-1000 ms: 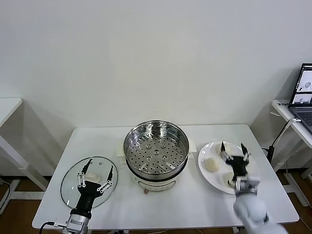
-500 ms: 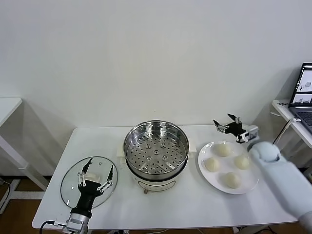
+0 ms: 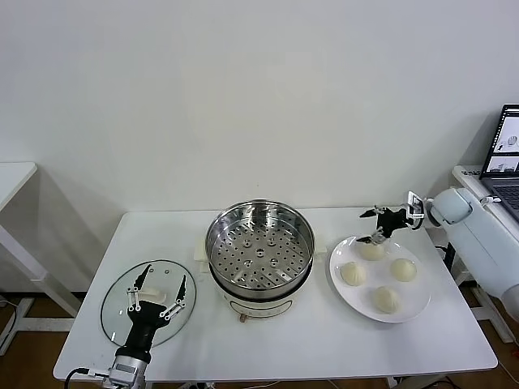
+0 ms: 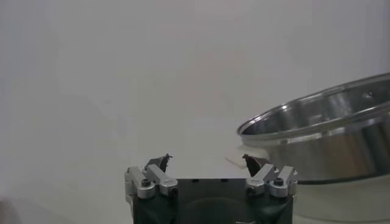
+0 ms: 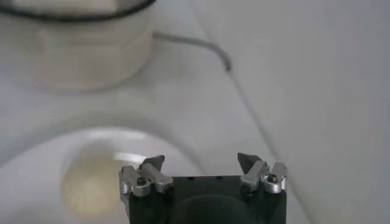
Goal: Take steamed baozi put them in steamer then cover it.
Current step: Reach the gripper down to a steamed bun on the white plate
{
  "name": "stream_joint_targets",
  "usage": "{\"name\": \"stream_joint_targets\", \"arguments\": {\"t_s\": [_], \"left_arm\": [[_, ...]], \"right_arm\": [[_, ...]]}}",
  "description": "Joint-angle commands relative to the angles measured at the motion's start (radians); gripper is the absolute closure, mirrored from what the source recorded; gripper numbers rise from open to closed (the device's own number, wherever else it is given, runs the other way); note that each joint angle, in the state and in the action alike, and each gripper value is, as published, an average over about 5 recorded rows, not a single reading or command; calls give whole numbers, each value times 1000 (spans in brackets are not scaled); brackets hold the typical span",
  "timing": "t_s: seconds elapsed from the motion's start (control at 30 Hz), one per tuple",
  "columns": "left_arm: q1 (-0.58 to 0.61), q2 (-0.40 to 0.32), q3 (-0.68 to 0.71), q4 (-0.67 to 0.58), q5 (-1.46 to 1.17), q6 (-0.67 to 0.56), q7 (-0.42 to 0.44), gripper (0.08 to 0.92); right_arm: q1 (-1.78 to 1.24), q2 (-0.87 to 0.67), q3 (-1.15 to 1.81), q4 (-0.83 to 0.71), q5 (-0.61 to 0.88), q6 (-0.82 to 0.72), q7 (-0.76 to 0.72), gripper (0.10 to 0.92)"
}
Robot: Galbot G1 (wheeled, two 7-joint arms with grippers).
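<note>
Several cream-white baozi lie on a white plate [image 3: 415, 308] at the right; the farthest one [image 3: 372, 251] lies just under my right gripper [image 3: 367, 228]. That gripper is open and empty, reaching in from the right over the plate's far edge. In the right wrist view the gripper [image 5: 201, 161] hovers with one baozi [image 5: 91, 182] below it to one side. The steel steamer [image 3: 259, 243] stands open and empty in the middle of the table. The glass cover [image 3: 117, 312] lies flat at the left, with my open left gripper [image 3: 166, 273] over it.
The steamer's wall [image 4: 323, 140] shows close by in the left wrist view, beyond the left gripper [image 4: 209, 163]. Its white base [image 5: 79, 49] shows in the right wrist view. A laptop [image 3: 507, 154] sits on a side table at the far right.
My right arm has swung from the plate's near side up and round to the right, and the gripper now sits lower at the plate's far edge. The left arm has not moved.
</note>
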Motion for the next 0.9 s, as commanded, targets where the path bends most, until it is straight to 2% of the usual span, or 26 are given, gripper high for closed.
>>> {"name": "stream_joint_targets", "arguments": {"t_s": [0.03, 0.43, 0.77, 0.9], "left_arm": [[1, -1, 0, 3, 0, 1, -1, 177], [2, -2, -5, 13, -1, -5, -4, 177], [1, -2, -6, 19, -2, -8, -5, 177], [1, -2, -8, 19, -4, -9, -5, 177]], "right_arm": [[97, 36, -147, -90, -185, 22, -90, 203], [74, 125, -118, -179, -259, 37, 26, 203], [60, 150, -106, -204, -299, 53, 48, 203], [53, 142, -107, -179, -300, 59, 58, 264]]}}
